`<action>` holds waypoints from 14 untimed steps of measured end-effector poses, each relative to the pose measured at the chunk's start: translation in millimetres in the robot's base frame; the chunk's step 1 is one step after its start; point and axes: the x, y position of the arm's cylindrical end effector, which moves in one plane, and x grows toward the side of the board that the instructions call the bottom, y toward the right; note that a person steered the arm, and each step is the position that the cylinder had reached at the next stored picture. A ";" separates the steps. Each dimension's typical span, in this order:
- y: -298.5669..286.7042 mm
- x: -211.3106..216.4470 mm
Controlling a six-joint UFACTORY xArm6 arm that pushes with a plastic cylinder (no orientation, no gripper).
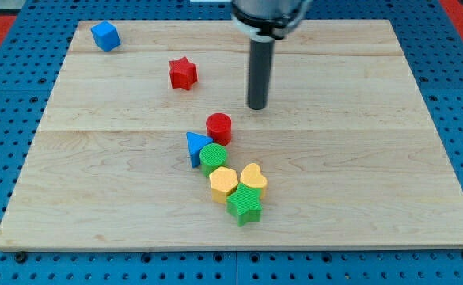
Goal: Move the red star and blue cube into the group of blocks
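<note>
The red star (pixel 183 73) lies at the upper middle-left of the wooden board. The blue cube (pixel 104 36) sits near the board's top left corner. The group lies at the board's centre: a red cylinder (pixel 218 127), a blue triangle (pixel 196 146), a green cylinder (pixel 213 157), a yellow hexagon (pixel 223 183), a yellow heart (pixel 252 178) and a green star (pixel 244 206). My tip (pixel 257 106) is down on the board, right of the red star and just above-right of the red cylinder, touching no block.
The wooden board (pixel 373 158) rests on a blue perforated table (pixel 461 95). The arm's dark body (pixel 267 16) hangs over the board's top edge.
</note>
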 end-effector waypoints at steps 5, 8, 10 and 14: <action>-77.0 -97.3; -140.6 -57.9; -161.9 15.8; -100.3 -62.6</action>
